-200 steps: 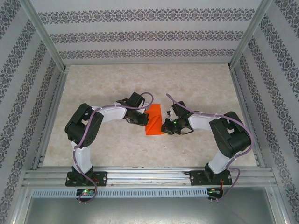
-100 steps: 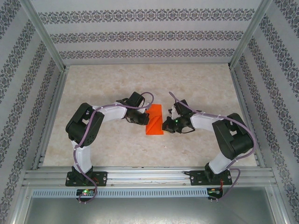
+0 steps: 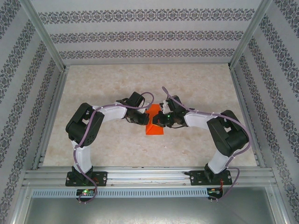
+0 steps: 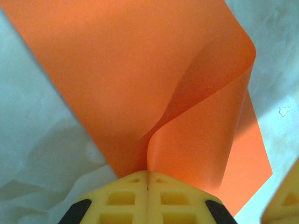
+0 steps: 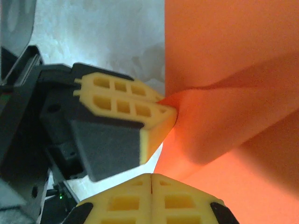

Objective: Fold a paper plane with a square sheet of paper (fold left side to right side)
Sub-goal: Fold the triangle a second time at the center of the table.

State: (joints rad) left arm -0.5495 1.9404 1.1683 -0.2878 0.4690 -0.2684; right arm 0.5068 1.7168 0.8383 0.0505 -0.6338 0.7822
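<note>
The square sheet of paper (image 3: 154,129) is bright orange-red and lies at the table's middle, between the two arms. My left gripper (image 3: 144,119) is shut on the sheet's left edge. In the left wrist view its yellow fingertips (image 4: 135,179) pinch the sheet (image 4: 140,70), which curls up from them in a raised flap. My right gripper (image 3: 159,121) is shut and sits over the sheet, right next to the left one. In the right wrist view its closed fingertips (image 5: 140,182) rest at the edge of the sheet (image 5: 233,60) with nothing between them, close below the left gripper's fingers (image 5: 131,105).
The marbled beige table (image 3: 117,84) is fenced by patterned walls and aluminium posts (image 3: 44,37). A metal rail (image 3: 149,175) with both arm bases runs along the near edge. The two wrists are nearly touching at the middle.
My right gripper has moved left, from the sheet's right edge onto the sheet and up against the left gripper. The left arm has held still with the sheet's edge pinched.
</note>
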